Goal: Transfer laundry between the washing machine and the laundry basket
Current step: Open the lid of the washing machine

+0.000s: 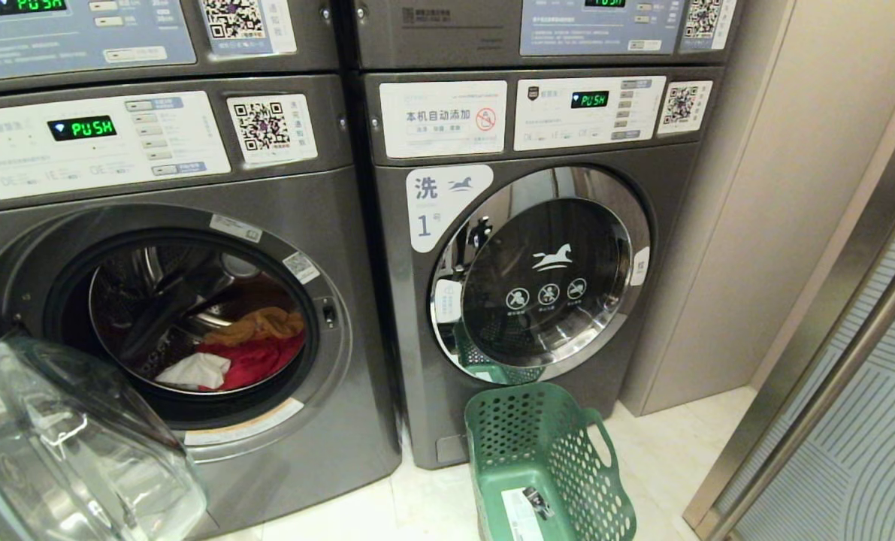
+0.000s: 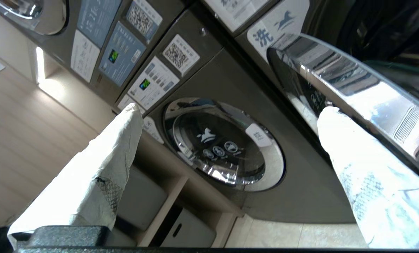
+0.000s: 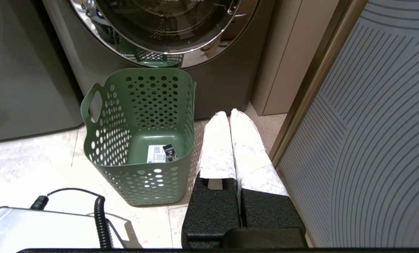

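**Standing at the open washer, nothing in my grip**

Facing two dark grey front-loaders, I see in the head view the washing machine [image 1: 192, 315] at left with its round door swung open; the glass door [image 1: 71, 451] fills the lower left of the frame. Inside the drum lies the laundry: a mustard garment [image 1: 263, 324] on top, a red-pink garment [image 1: 255, 359] beneath it, and a white garment [image 1: 195, 370] at the lower left of the pile, all touching.

At right stands the neighbouring machine labelled 1 [image 1: 522, 285], its chrome-rimmed door closed. On the pale tile floor just in front of it, at lower centre-right of the frame, sits the green laundry basket [image 1: 548, 466], holding only a printed label on its bottom.

My left gripper [image 2: 227, 140] has its white-wrapped fingers [image 2: 100, 175] spread as wide as they go, gripping nothing; one fingertip sits right beside the chrome rim of the open door, at the right of the left wrist view.

My right gripper [image 3: 229, 114] is pressed closed, fingers together and empty, hanging just beside the basket over the floor.
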